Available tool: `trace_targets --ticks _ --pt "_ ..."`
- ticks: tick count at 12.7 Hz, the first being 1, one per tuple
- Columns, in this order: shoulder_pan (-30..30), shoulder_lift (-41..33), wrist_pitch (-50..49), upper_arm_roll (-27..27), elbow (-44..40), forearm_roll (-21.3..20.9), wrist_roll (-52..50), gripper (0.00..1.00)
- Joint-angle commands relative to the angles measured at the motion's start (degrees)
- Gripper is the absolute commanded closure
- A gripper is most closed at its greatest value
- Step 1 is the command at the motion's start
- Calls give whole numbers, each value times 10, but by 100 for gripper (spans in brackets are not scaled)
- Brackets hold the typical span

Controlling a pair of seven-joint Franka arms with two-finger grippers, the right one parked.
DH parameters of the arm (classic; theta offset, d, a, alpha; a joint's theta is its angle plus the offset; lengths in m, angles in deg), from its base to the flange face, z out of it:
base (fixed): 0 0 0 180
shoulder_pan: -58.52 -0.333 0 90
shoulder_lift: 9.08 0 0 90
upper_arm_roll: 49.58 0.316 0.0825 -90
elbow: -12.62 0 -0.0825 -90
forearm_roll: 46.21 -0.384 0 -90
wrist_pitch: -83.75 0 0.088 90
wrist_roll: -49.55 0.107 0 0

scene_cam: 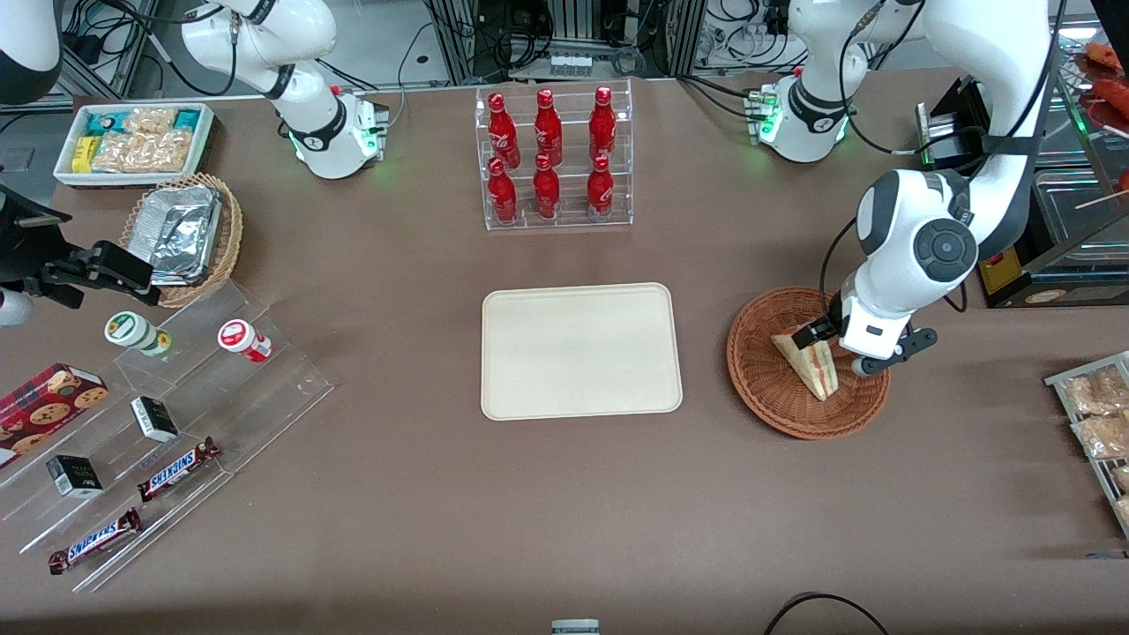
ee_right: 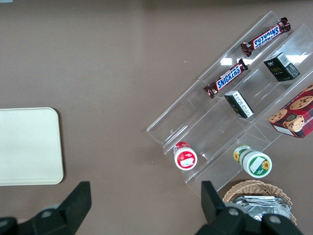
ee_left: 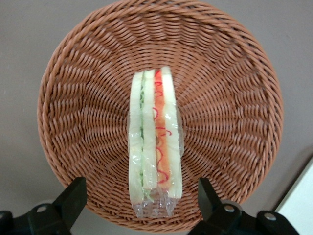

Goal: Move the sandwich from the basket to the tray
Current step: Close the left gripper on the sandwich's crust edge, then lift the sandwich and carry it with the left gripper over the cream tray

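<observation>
The sandwich (scene_cam: pixel 816 363), a clear-wrapped wedge with red and green filling stripes, lies in the reddish-brown wicker basket (scene_cam: pixel 767 388) toward the working arm's end of the table. The left wrist view shows the sandwich (ee_left: pixel 154 142) standing on edge in the middle of the basket (ee_left: pixel 78 98). My left gripper (ee_left: pixel 142 196) hangs just above the basket (scene_cam: pixel 833 348), open and empty, with one finger on each side of the sandwich's wrapped end and not touching it. The cream tray (scene_cam: pixel 580 350) lies bare at the table's middle, beside the basket.
A clear rack of red bottles (scene_cam: pixel 551 159) stands farther from the front camera than the tray. A tan basket of foil containers (scene_cam: pixel 181 234), a white snack bin (scene_cam: pixel 132 141) and acrylic steps with candy bars (scene_cam: pixel 176 467) lie toward the parked arm's end. Bagged snacks (scene_cam: pixel 1094 406) lie at the working arm's end.
</observation>
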Motion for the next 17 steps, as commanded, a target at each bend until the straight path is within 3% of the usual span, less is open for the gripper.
trace_targets --ticks 1,6,7,9,10,12,15,17 --pt "5 11 22 2 7 1 -43 0" --pt "4 57 70 -3 5 3 -60 0" --pt "5 57 69 -6 5 3 -70 12" --pt "4 51 62 -7 5 2 -70 84" --pt "4 46 52 -6 5 2 -65 91" --pt "3 22 -15 -6 -8 1 -26 93" --pt "4 25 -155 -10 -100 3 66 93" --pt "4 38 -181 -51 -144 3 70 93"
